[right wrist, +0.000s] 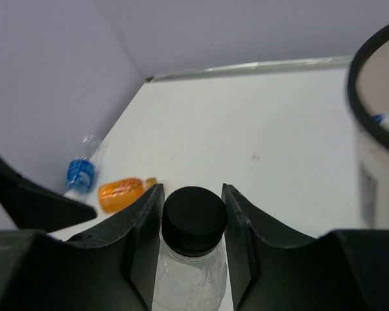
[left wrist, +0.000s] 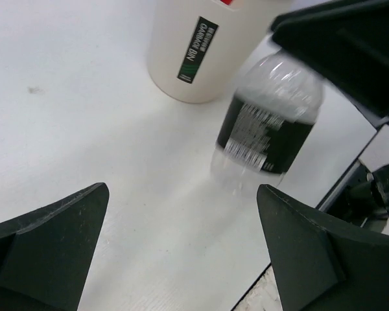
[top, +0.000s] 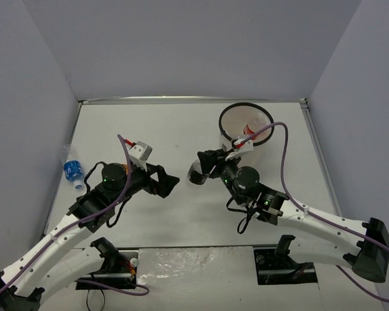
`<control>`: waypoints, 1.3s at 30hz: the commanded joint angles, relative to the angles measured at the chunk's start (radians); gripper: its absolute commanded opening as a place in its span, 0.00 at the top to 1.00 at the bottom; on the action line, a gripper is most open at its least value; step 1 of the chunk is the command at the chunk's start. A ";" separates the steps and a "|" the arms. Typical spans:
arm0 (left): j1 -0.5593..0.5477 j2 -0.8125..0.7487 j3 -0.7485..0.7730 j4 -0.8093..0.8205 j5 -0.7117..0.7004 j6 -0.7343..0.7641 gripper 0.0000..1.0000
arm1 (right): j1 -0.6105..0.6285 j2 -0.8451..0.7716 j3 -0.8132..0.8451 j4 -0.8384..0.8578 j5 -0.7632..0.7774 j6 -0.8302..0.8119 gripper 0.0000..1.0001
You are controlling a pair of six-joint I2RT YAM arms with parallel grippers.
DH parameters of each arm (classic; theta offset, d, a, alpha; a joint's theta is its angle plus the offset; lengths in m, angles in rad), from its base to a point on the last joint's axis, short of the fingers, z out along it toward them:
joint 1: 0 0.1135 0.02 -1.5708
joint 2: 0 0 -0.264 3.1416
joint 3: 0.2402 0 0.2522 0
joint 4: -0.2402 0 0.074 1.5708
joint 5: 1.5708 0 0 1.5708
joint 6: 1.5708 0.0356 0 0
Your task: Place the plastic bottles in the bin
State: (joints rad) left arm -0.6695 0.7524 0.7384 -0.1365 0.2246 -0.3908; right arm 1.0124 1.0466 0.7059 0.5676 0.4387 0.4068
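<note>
My right gripper (right wrist: 193, 197) is shut on the black cap of a clear black-labelled bottle (right wrist: 189, 275), a little left of the bin (top: 245, 123). The same bottle (left wrist: 267, 133) shows ahead of my left gripper (left wrist: 181, 253), which stands open with nothing between its fingers (left wrist: 52, 243). In the top view the left gripper (top: 166, 183) faces the right gripper (top: 201, 170) with a small gap between them. The white bin (left wrist: 201, 45) has a black rim and holds a red-labelled bottle (top: 251, 129). An orange bottle (right wrist: 120, 193) and a blue-labelled bottle (top: 73, 170) lie by the left wall.
Grey walls close in the table (top: 181, 129) on the left, back and right. Purple cables run along both arms. The blue-labelled bottle (right wrist: 80, 173) lies right against the left wall, close to the left arm's wrist.
</note>
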 commanded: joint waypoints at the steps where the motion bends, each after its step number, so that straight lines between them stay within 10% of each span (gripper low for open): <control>1: -0.002 -0.021 0.079 -0.082 -0.173 -0.091 0.03 | -0.035 -0.085 0.143 0.023 0.255 -0.196 0.86; 13: 0.042 0.098 0.188 -0.374 -0.796 -0.397 0.03 | -0.431 0.111 0.422 -0.018 0.145 -0.394 0.80; 23: 0.399 0.262 0.169 -0.343 -0.526 -0.450 0.03 | -0.625 0.332 0.504 0.005 -0.096 -0.243 0.74; 28: 0.462 0.324 0.183 -0.325 -0.518 -0.395 0.03 | -0.637 0.353 0.460 0.040 -0.109 -0.219 0.59; 32: 0.584 0.403 0.232 -0.219 -0.343 -0.179 0.03 | -0.641 0.362 0.442 0.043 -0.152 -0.205 0.12; 39: 0.665 0.583 0.324 -0.181 -0.070 0.045 0.03 | -0.643 0.314 0.416 0.016 -0.148 -0.159 0.01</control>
State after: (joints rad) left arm -0.0050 1.2824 0.9651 -0.3777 -0.0097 -0.5204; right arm 0.3782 1.4172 1.1303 0.5120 0.3021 0.2150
